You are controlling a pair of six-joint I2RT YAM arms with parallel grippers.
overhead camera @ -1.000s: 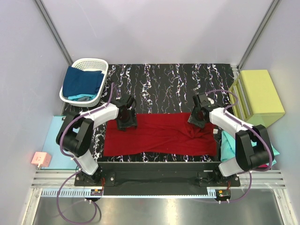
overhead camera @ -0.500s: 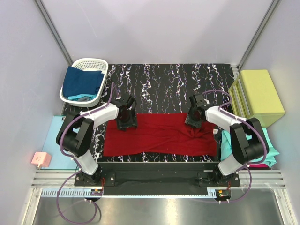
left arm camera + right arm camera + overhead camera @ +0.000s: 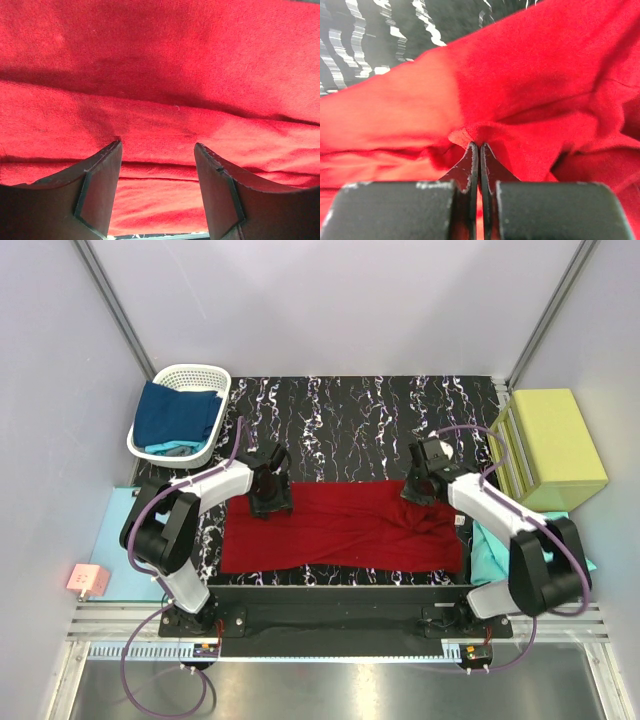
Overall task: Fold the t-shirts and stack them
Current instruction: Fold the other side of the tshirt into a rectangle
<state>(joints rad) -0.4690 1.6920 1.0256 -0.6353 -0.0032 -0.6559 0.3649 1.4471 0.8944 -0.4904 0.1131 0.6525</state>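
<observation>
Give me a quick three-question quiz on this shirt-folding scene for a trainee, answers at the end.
1. True or false: the left gripper is shut on the dark red t-shirt.
2. What does the right gripper pinch? A) the dark red t-shirt B) a towel C) nothing
3. Fill in: the navy blue shirt lies in the white ___.
Key: 1 false, its jaws stand open over the cloth. 2 A. 3 basket.

Dark red t-shirt (image 3: 340,525), black white-veined table (image 3: 360,420), yellow-green box (image 3: 555,435)
</observation>
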